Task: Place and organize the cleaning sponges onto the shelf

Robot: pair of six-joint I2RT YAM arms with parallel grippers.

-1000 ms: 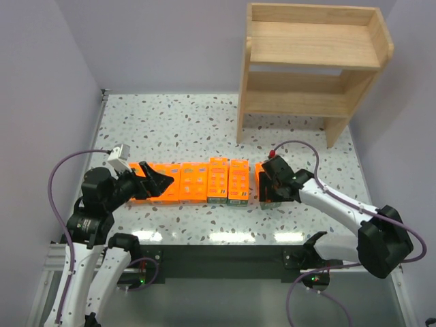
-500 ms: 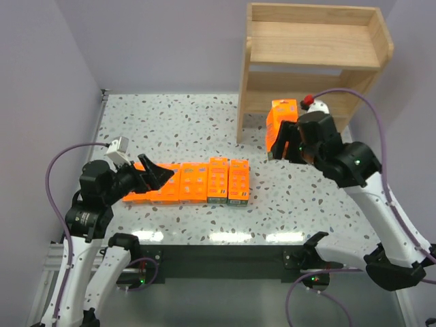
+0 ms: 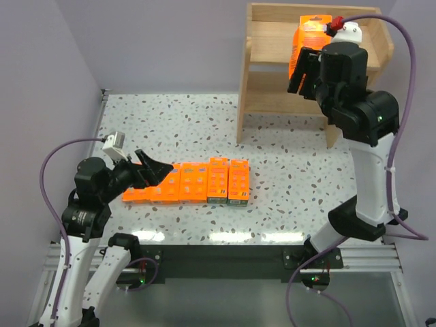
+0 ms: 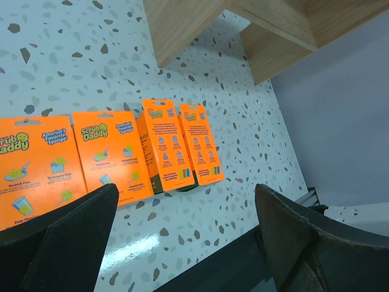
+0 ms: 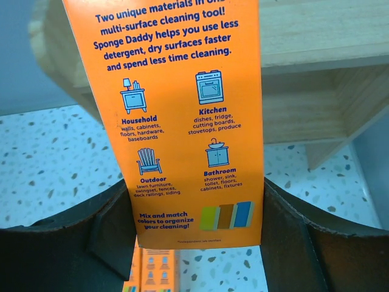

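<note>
Several orange sponge packs (image 3: 194,182) lie in a row on the speckled table; the two rightmost (image 3: 228,182) have a dark green near end. They also show in the left wrist view (image 4: 112,152). My left gripper (image 3: 153,170) is open and empty, above the row's left end (image 4: 182,243). My right gripper (image 3: 305,65) is shut on one orange pack (image 3: 311,34) and holds it upright, high up at the level of the top tier of the wooden shelf (image 3: 272,44). In the right wrist view the pack (image 5: 176,109) sits between both fingers, with the shelf (image 5: 316,36) behind it.
The shelf stands at the table's back right, its leg (image 4: 182,24) beyond the row. The lower tier (image 3: 293,102) holds nothing. Lilac walls close in the left, back and right. The table's near edge (image 3: 225,238) runs just in front of the row.
My right arm has lifted one pack from the right end of the row, past the shelf's front, up to the top tier. My left gripper has risen slightly.
</note>
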